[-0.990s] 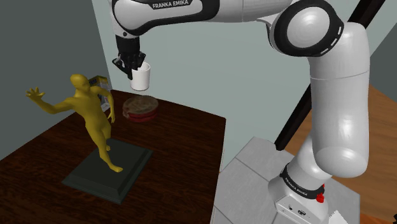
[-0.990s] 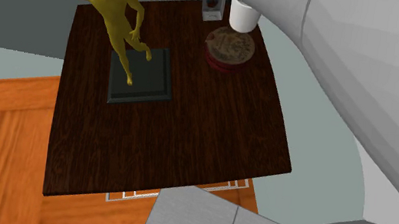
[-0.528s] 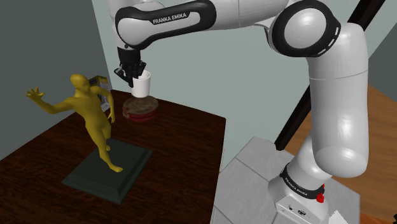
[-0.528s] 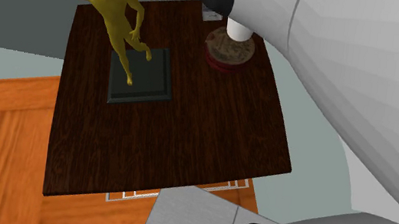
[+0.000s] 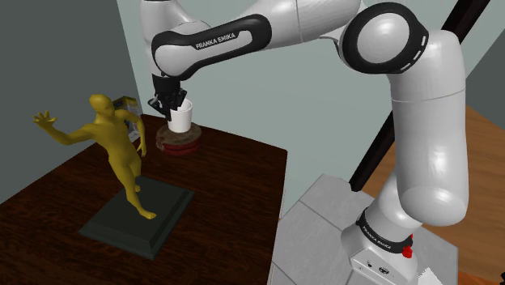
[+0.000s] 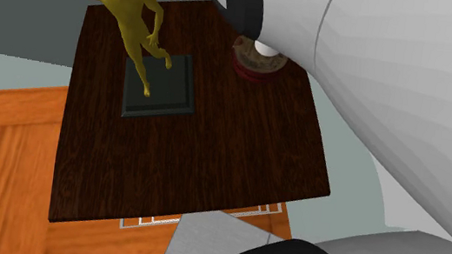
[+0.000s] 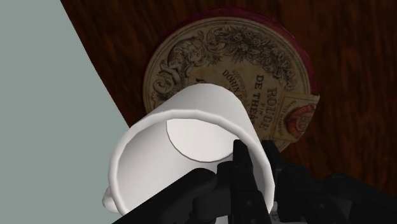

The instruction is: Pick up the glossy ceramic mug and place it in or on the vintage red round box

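A plain white mug (image 5: 182, 118) hangs in my gripper (image 5: 169, 103), whose black fingers are shut on its rim wall, one inside and one outside. Right below it, at the table's far corner, lies the round red box (image 5: 178, 143) with an ornate beige printed lid (image 7: 236, 69). In the wrist view the mug (image 7: 184, 156) tilts its open mouth at the camera, clasped by the gripper (image 7: 256, 163), and covers part of the lid. From the second exterior view the mug's base (image 6: 265, 49) sits over the box (image 6: 258, 63); whether they touch I cannot tell.
A golden figure (image 5: 115, 150) with arms spread stands on a dark square plinth (image 5: 139, 215) on the dark wooden table (image 5: 218, 210). A small framed object (image 5: 125, 104) is behind the figure. Grey walls close off the table's far sides. My stand (image 5: 324, 235) is beside the table.
My gripper has come down with the mug, from well above the red box to just over its lid.
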